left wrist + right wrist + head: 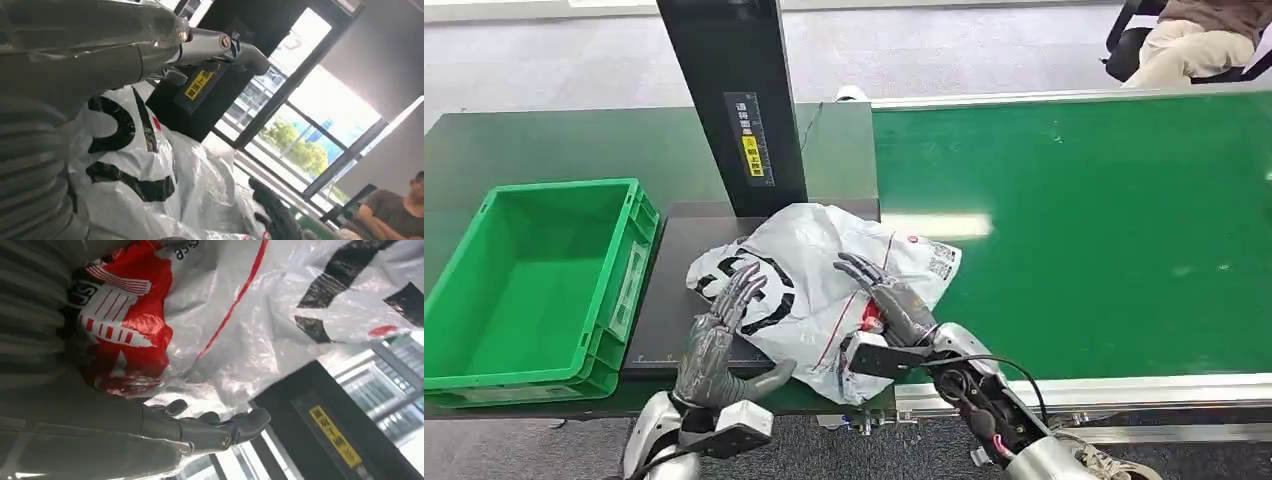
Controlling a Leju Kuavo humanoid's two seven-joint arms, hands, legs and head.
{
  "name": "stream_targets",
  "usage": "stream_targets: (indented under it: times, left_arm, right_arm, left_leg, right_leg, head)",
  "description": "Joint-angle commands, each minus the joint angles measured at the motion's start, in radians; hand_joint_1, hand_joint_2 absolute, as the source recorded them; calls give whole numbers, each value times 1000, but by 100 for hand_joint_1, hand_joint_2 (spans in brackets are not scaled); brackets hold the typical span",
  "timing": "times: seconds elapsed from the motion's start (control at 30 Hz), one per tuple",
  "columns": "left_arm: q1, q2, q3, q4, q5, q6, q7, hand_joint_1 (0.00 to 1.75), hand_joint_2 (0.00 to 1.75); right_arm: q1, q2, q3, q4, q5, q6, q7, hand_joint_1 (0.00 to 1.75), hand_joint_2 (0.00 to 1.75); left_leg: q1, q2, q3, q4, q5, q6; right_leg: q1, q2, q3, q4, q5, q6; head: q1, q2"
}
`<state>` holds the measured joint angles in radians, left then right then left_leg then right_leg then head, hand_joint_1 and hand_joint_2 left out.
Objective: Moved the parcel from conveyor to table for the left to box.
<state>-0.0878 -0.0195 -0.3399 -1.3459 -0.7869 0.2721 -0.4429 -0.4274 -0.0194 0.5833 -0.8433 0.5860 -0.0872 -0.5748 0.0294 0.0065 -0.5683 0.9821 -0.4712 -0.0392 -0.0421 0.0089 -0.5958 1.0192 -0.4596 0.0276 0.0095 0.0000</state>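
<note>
The parcel point(824, 280) is a crumpled white plastic bag with black marks, red lines and a red print. It lies on the dark platform point(669, 320) between the green crate and the conveyor belt, with its right corner over the belt's edge. My left hand point(719, 335) rests on the parcel's left side with fingers spread and thumb out to the side. My right hand point(889, 300) lies flat on its right side, fingers spread. The left wrist view has straight fingers point(220, 47) over the parcel point(150, 165). The right wrist view shows the parcel point(260, 305) against the palm, fingers point(210, 430) extended.
A green crate point(524, 290) stands open at the left of the platform. A black post point(734, 100) with a yellow label rises just behind the parcel. The green conveyor belt point(1104, 230) runs to the right. A person point(1194, 40) sits at the far right.
</note>
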Motion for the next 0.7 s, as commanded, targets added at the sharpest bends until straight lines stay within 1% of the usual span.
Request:
stream_targets:
  times: [0.03,0.13,0.17,0.2,0.23,0.3,0.43,0.47,0.6,0.7]
  left_arm:
    - [-59,-5,-40,119,-143,36,135,0,175]
    - [-71,-13,-26,151,-201,70,187,0,175]
    - [-74,-16,-21,160,-220,71,201,0,175]
    - [-74,-16,-21,160,-220,71,201,0,175]
    - [-77,-16,-22,170,-262,98,222,0,175]
    - [-78,-14,-25,173,-283,114,227,0,175]
    - [-84,-13,-48,180,-362,158,242,0,175]
    - [-85,-12,-55,183,-385,165,244,0,175]
    - [-89,-13,-90,207,-440,164,242,0,175]
    - [-101,-7,-122,253,-493,123,257,0,175]
  right_arm:
    - [99,-40,-78,-188,1,-72,-27,0,175]
    - [129,-41,-96,-232,6,-80,-33,0,175]
    - [137,-39,-103,-242,6,-77,-34,0,175]
    - [137,-39,-103,-242,6,-77,-34,0,175]
    - [145,-39,-106,-254,6,-73,-32,0,175]
    - [148,-40,-108,-257,6,-72,-34,0,175]
    - [146,-36,-108,-256,6,-71,-37,0,175]
    - [144,-36,-106,-253,7,-69,-36,0,175]
    - [131,-30,-101,-239,3,-59,-40,0,175]
    - [127,-27,-101,-233,-9,-50,-48,0,175]
  left_leg:
    - [0,-3,0,-1,0,2]
    - [1,-4,1,-1,0,3]
    - [0,-4,1,-1,0,2]
    - [1,-5,2,-2,1,3]
    - [0,-3,1,-1,0,2]
    - [1,-3,2,-2,0,4]
    - [0,-2,1,-1,0,2]
    - [0,-2,1,-1,0,3]
    - [0,-2,1,-1,0,2]
    - [1,-2,2,-2,0,4]
  right_leg:
    - [0,-4,2,-1,-1,-2]
    - [2,-4,3,-2,0,-4]
    - [1,-4,2,-1,0,-3]
    - [2,-5,4,-3,0,-4]
    - [1,-4,2,-1,0,-3]
    - [2,-4,4,-4,0,-5]
    - [0,-2,1,-1,0,-2]
    - [1,-3,2,-2,0,-3]
    - [0,-2,2,-1,0,-2]
    - [2,-3,4,-3,0,-4]
  head:
    - [0,0]
    - [0,0]
    - [0,0]
    - [0,0]
    - [0,0]
    - [0,0]
    - [0,0]
    - [0,0]
    - [0,0]
    - [0,0]
